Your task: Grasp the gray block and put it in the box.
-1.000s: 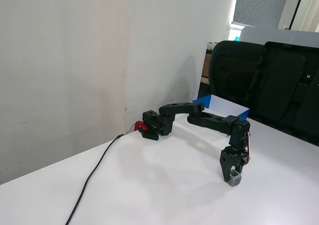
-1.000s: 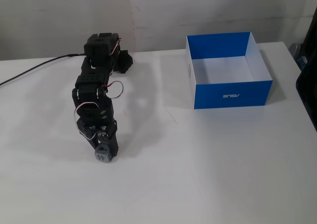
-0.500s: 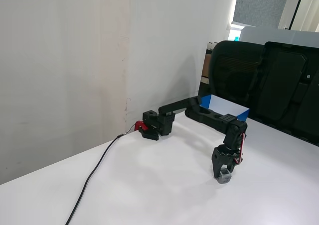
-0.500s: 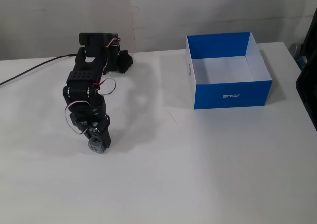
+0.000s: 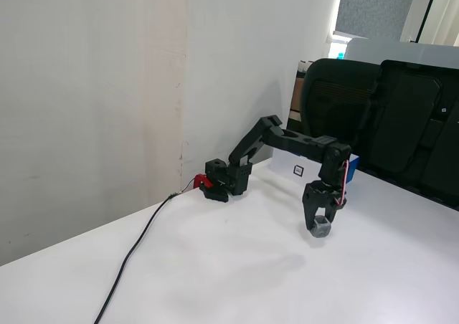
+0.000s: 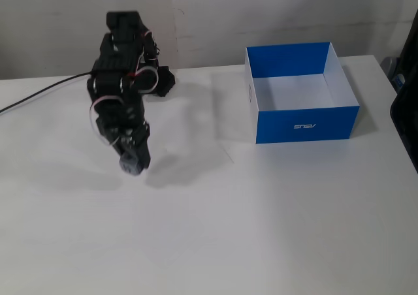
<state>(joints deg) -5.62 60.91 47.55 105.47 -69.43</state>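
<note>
Above the white table [image 6: 274, 230], well to the left of the box [image 6: 307, 122] in a fixed view that looks down on the scene, the gripper [image 6: 131, 163] hangs with its fingers pointing downward. Its jaws are closed on the gray block [image 6: 130, 165], which sits pinched between the fingertips. In a fixed view from the side, the gray block [image 5: 320, 227] is clear of the tabletop, and a soft shadow lies on the table [image 5: 215, 281] below and to the left of it. The gripper [image 5: 319, 226] there points straight down from the black arm [image 5: 287, 141], whose links rise from the base and bend over in an arch.

Relative to the box, the arm's base stands to the left near the far edge of the table, against the pale wall [image 5: 93, 87]. A black cable [image 5: 136, 249] runs from the base away from the box across the table. The box itself rests on the table, open side up, blue on its front and back walls and white on its sides and floor, and its interior is bare. In the side view only a small part of the box [image 5: 299, 170] shows behind the arm, a white panel with a small black square mark. Beyond the box, black chairs [image 5: 387, 116] stand at the table's far side.
</note>
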